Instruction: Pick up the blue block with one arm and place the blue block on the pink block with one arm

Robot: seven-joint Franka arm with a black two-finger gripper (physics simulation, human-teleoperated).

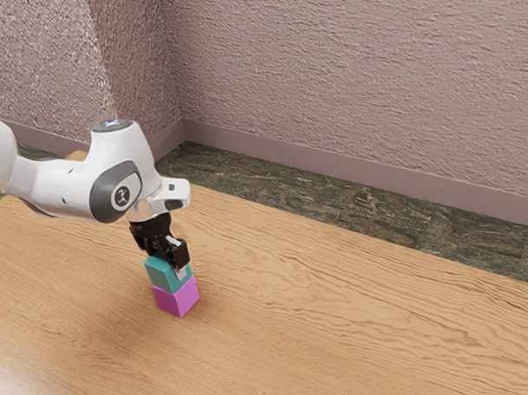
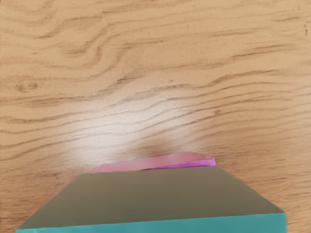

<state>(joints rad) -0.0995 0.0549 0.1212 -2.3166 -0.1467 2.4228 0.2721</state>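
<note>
The gripper (image 1: 169, 261) has its jaws closed narrowly on the blue block (image 1: 161, 276), which sits between them. Directly beneath it, touching, lies the pink block (image 1: 179, 298), resting on the wooden table (image 1: 346, 330).

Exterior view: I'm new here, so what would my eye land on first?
The stack on the wooden table, lower left in the exterior view: the blue block sits on the pink block. The black gripper hangs at the blue block's top, on a white arm entering from that view's left.
</note>
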